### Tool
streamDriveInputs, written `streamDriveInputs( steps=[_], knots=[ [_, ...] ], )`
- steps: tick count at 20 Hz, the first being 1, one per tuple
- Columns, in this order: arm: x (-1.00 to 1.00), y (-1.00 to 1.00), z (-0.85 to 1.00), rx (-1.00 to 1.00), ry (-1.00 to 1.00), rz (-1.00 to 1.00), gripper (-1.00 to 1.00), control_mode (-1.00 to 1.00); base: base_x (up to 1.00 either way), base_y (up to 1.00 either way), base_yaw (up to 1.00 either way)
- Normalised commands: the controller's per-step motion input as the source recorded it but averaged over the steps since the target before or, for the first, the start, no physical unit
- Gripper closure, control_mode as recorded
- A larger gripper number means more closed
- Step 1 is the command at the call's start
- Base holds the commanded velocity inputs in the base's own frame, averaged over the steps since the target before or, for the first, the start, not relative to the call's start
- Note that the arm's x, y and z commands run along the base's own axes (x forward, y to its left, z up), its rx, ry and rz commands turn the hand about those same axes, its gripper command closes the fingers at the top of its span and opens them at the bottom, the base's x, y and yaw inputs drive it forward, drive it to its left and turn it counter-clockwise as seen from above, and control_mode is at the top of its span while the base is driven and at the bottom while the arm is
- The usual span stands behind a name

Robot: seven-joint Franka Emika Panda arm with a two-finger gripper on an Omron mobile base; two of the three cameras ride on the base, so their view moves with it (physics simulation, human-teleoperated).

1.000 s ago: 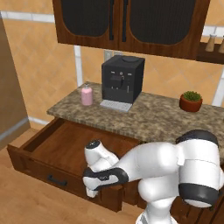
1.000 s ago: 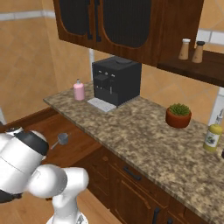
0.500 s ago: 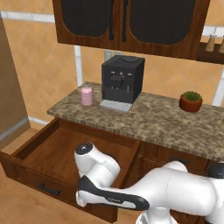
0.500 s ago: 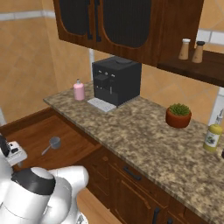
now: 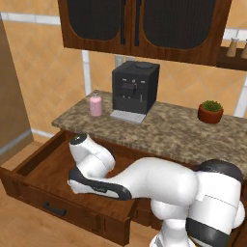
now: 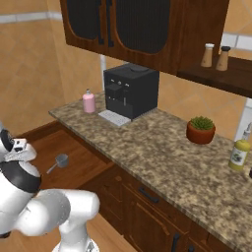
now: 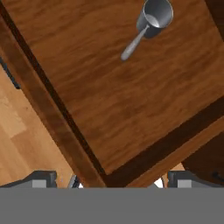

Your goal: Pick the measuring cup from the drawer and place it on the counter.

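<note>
Drawer (image 5: 58, 166) pulled fully out under the counter (image 6: 162, 152). Measuring cup (image 7: 155, 16) lying alone on the drawer floor, upright, handle pointing toward the front rail; also seen at (image 6: 60, 161). Compared with a second ago: arm swung down and out over the open drawer, elbow folded low, hand now looking straight into it. Claw (image 7: 111, 181) spread wide, empty, well apart from the cup. Reach phase, nothing grasped yet. Next likely: shift toward the cup and descend. Pink bottle (image 5: 95, 104) and coffee machine (image 5: 134, 89) untouched on the counter.
</note>
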Motion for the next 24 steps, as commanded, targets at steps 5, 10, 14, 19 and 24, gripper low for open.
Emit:
streamDriveInputs(
  steps=[5,10,14,19,24],
  knots=[
    [0.73,-0.23,-0.47,0.04,0.08,-0.75,-1.0,-1.0,0.0,0.0,0.0],
    [0.35,-0.4,-0.29,0.04,0.02,-0.11,-1.0,-1.0,0.0,0.0,0.0],
    [0.11,-0.06,-0.6,0.04,-0.03,-0.03,-1.0,-1.0,0.0,0.0,0.0],
    [0.3,0.0,-0.53,0.02,-0.13,-0.1,-1.0,-1.0,0.0,0.0,0.0],
    [0.43,0.0,-0.36,0.0,-0.16,-0.11,-1.0,-1.0,0.0,0.0,0.0]
  ],
)
